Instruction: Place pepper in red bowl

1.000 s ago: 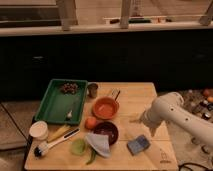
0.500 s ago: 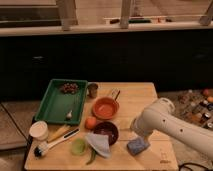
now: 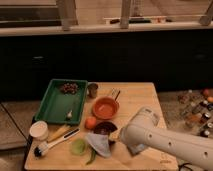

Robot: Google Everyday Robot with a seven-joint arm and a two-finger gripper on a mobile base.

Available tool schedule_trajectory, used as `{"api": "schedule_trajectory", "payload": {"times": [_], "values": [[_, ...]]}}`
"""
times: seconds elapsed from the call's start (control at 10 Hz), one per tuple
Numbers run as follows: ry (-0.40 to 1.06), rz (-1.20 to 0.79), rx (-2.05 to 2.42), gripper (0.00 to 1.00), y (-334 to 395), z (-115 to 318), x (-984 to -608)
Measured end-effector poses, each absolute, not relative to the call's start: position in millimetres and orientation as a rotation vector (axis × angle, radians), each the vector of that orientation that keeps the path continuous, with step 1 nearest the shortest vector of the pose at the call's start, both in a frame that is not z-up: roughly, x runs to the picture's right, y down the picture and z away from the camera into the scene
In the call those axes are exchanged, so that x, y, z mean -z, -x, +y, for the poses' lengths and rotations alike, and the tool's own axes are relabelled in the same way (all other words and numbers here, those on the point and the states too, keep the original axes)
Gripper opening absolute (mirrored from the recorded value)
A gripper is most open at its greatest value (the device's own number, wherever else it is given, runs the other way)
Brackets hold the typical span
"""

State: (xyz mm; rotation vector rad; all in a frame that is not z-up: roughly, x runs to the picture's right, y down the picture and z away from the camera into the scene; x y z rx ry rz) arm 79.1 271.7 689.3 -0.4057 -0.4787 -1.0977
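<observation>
Pepper (image 3: 91, 156) lies by the worktop's front edge, left of middle, its upper end seemingly tucked under a pale cloth (image 3: 99, 144). Expect it light, stiff and waxy-slick, so grip across the exposed lower body. The gripper (image 3: 119, 137) hangs just right of it; it is open.

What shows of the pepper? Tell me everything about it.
The pepper is a slim, dark green, slightly curved pod lying flat near the front edge of the table. Its upper end runs under a pale crumpled cloth; a pale green disc lies just left. It is in no bowl. The claw is under the white arm to its right.
</observation>
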Motion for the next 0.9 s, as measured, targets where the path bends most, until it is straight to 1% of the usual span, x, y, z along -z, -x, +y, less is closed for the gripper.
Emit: {"api": "schedule_trajectory", "payload": {"times": [0.4, 0.9], "values": [[0.421, -0.455, 1.126, 0.80, -52, 293, -682], [0.452, -0.461, 1.143, 0.80, -34, 309, -674]]}}
